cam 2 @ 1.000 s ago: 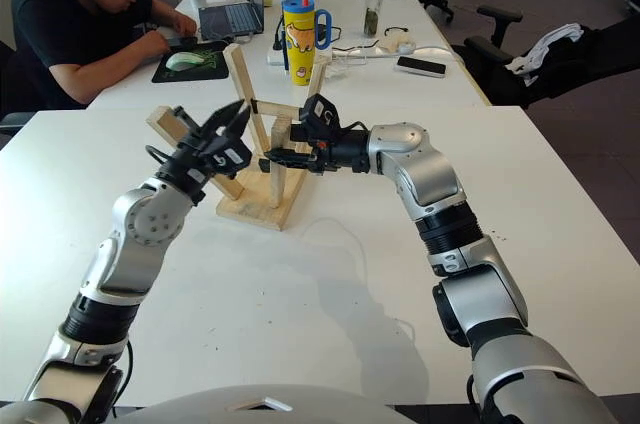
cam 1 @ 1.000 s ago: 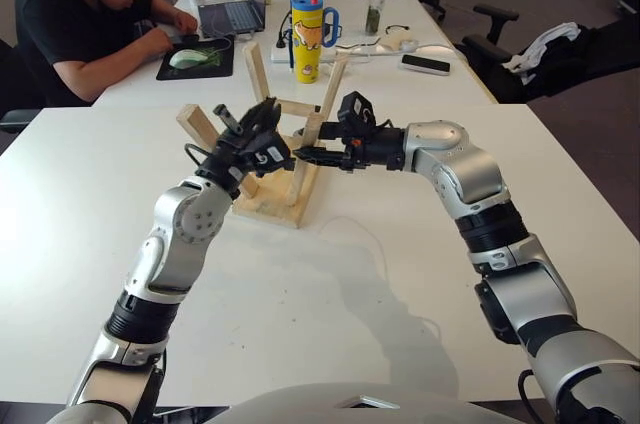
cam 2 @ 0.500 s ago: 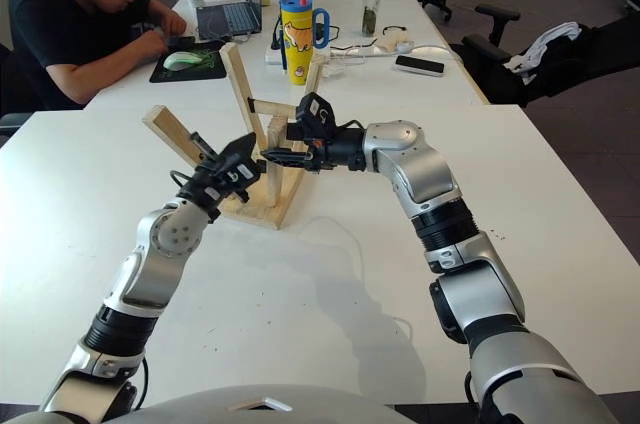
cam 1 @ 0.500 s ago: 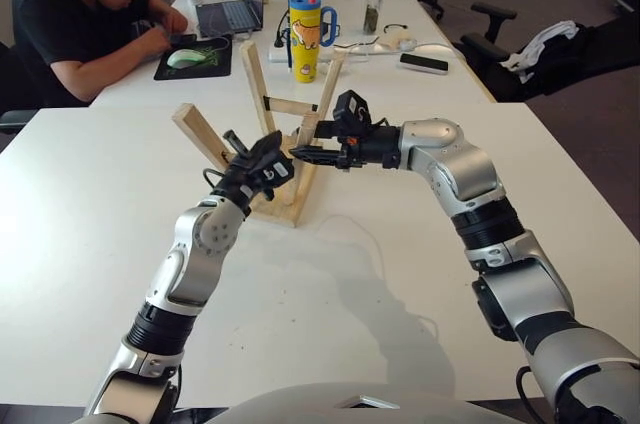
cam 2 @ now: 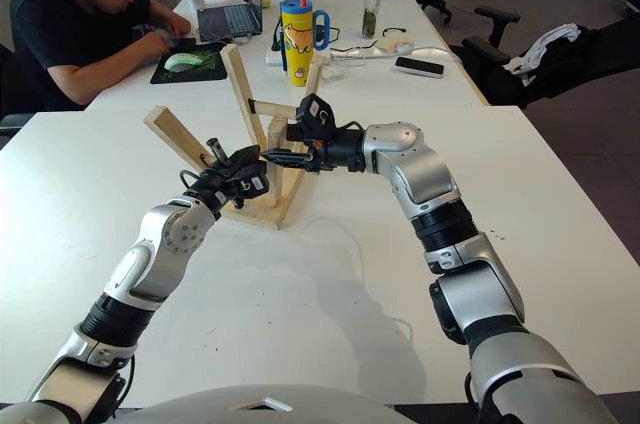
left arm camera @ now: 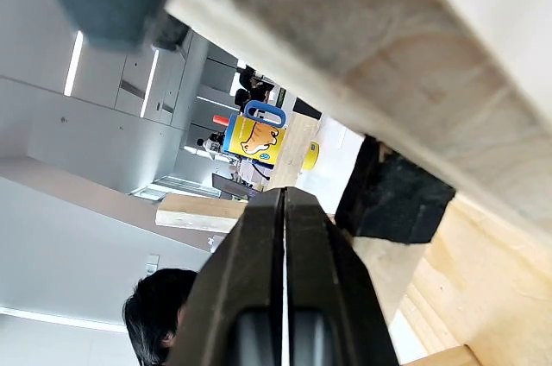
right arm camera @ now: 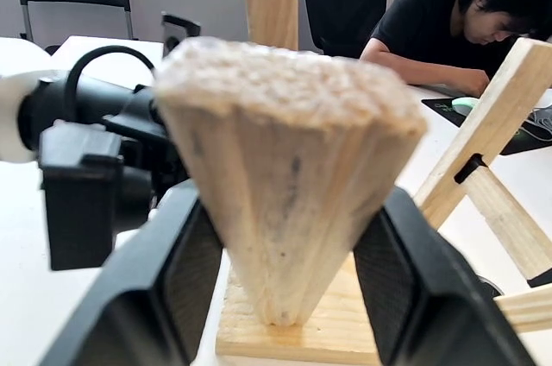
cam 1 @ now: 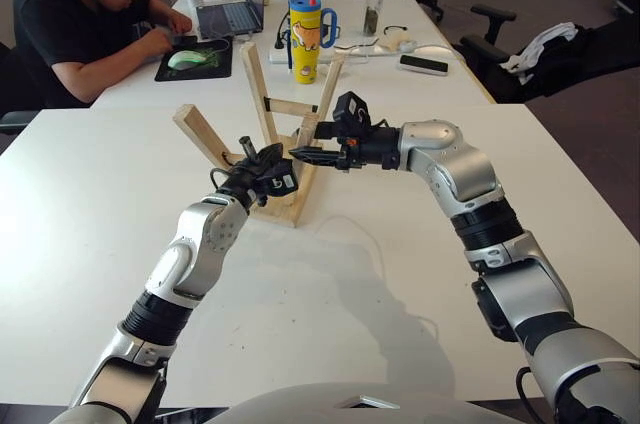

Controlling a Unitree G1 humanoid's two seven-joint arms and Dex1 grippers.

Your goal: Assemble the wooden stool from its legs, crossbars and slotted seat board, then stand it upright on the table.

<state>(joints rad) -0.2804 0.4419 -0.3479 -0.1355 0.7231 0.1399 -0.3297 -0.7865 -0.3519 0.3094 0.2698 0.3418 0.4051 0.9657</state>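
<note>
While your right gripper (cam 1: 305,154) clamped the standing leg (cam 1: 301,182), your left gripper (cam 1: 250,156), jaws together, sat at its nine o'clock, nearer the seat board (cam 1: 284,210).

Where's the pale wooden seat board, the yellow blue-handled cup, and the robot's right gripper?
Pale wooden seat board (cam 1: 288,212), left eye view, its near corner.
Yellow blue-handled cup (cam 1: 307,41), left eye view, its front.
Right gripper (cam 1: 300,154), left eye view, between fingertips clamping wooden leg (right arm camera: 285,176).

Pale bare-wood stool (cam 1: 291,211), rough sawn ends; matt white table (cam 1: 420,284).
</note>
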